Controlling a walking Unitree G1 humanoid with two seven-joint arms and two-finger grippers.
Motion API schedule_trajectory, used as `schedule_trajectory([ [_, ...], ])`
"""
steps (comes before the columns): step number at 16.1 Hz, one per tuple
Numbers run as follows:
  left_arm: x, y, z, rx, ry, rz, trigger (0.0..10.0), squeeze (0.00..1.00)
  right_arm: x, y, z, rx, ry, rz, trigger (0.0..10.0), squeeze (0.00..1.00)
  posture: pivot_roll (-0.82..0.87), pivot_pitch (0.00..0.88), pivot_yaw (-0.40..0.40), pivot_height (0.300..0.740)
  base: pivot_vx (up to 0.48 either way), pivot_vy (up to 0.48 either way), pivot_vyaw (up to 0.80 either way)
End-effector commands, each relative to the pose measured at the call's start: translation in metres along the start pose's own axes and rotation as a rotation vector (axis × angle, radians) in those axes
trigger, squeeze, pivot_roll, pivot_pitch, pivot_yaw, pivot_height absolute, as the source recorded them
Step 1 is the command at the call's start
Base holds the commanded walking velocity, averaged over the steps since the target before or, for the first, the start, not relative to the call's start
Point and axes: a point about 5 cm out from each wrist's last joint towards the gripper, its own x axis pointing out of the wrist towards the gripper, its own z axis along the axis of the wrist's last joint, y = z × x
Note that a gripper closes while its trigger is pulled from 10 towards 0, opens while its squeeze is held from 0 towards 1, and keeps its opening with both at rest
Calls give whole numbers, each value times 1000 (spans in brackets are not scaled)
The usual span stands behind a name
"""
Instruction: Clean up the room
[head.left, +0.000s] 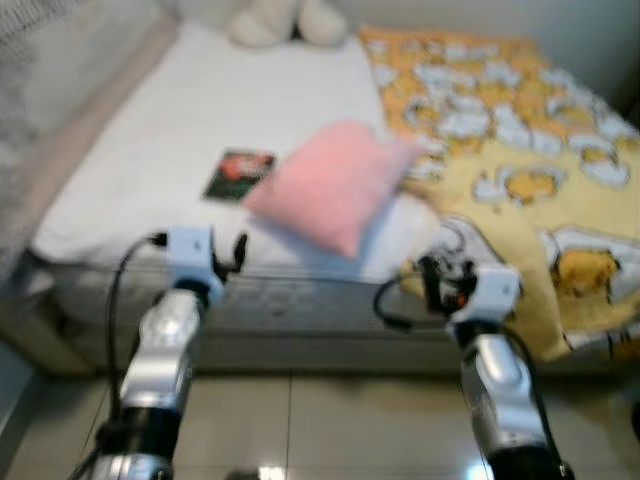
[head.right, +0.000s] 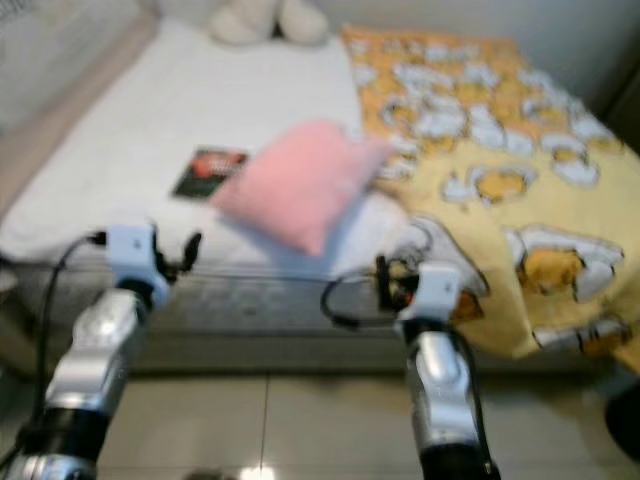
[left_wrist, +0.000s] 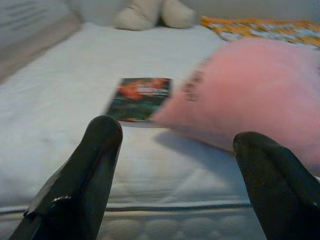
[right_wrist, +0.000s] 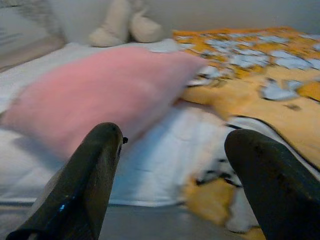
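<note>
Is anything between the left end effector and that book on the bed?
Nothing visible blocks it. The left end effector, fingers open, faces the book across bare white sheet. The pink pillow lies beside the book, close to its edge, not across the path.

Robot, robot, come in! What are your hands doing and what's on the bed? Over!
Left gripper and right gripper open, raised at the bed edge, holding nothing. Pink pillow beside book on white sheet. Yellow blanket hangs over the edge.
</note>
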Motion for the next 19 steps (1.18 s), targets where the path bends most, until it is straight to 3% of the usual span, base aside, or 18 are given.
schedule_trajectory([
  [1,2,-10,4,-11,-23,-29,10000,0,1,-11,8,-24,-20,-23,10000,0,9,0,-14,740,480,0,0],
  [12,3,-12,3,-35,-27,-27,10000,0,1,-13,9,-38,-17,-19,10000,0,5,0,-17,740,480,0,0],
  [16,6,-10,5,-25,-35,-13,10000,0,7,-23,14,-87,-22,-96,10000,0,10,0,-18,740,472,0,0],
  [19,7,-8,6,-23,-37,-10,10000,0,9,-24,17,-70,-30,-104,10000,0,11,0,-19,740,472,0,0],
])
